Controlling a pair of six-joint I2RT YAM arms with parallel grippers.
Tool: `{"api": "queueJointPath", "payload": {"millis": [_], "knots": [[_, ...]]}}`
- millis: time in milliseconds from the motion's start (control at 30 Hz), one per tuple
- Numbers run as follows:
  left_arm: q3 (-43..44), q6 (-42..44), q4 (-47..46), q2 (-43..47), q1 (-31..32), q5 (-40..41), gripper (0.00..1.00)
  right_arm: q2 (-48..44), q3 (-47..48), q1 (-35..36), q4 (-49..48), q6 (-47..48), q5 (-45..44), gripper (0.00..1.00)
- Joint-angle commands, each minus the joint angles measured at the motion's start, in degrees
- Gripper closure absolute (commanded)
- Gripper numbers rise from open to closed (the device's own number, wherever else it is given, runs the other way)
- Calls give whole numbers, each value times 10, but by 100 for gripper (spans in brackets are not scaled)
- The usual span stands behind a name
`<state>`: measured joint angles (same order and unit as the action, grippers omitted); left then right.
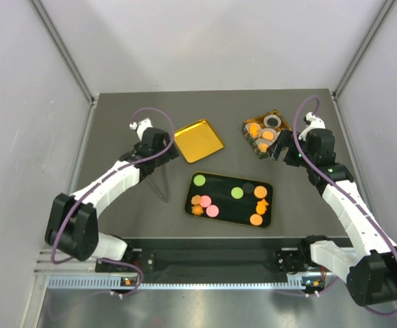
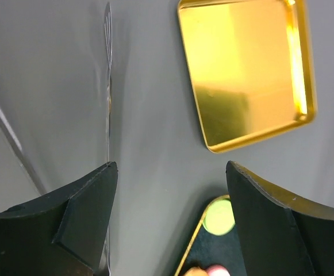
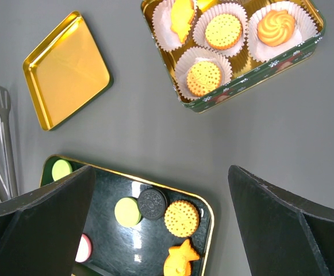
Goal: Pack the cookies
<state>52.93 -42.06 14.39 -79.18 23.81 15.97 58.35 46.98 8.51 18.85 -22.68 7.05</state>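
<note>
The counter (image 1: pixel 116 123) is carrying the black tray (image 1: pixel 218 186) with most of the cookies (image 1: pixel 212 210) lying on it, and a few more are sitting in paper cups (image 3: pixel 258 52) inside the tin (image 3: pixel 253 77) at the far right. Both arms are hovering empty, the left gripper (image 2: pixel 171 172) spread near the gold tray (image 2: pixel 247 75), the right gripper (image 3: pixel 162 172) spread wide between tin and black tray. What I'm worrying about (those discs are lying flat on glossy black) is a gripper skidding off an edge and shoving the crowded neighbours.
</note>
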Motion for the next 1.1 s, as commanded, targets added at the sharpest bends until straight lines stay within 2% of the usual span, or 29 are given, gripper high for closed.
{"api": "queueJointPath", "payload": {"millis": [0,500,633,933,1067], "knots": [[33,3,-46,-39,0,8,19,-9,9,5,-28,-1,3,0],[99,23,-84,-176,0,-30,22,-10,14,6,-25,0,3,0],[131,37,-84,-220,0,-27,29,-11,14,5,-25,0,6,0],[186,66,-85,-311,0,-3,40,-11,14,7,-24,-1,6,0],[202,72,-82,-331,0,2,51,-9,16,8,-24,-1,6,0]]}}
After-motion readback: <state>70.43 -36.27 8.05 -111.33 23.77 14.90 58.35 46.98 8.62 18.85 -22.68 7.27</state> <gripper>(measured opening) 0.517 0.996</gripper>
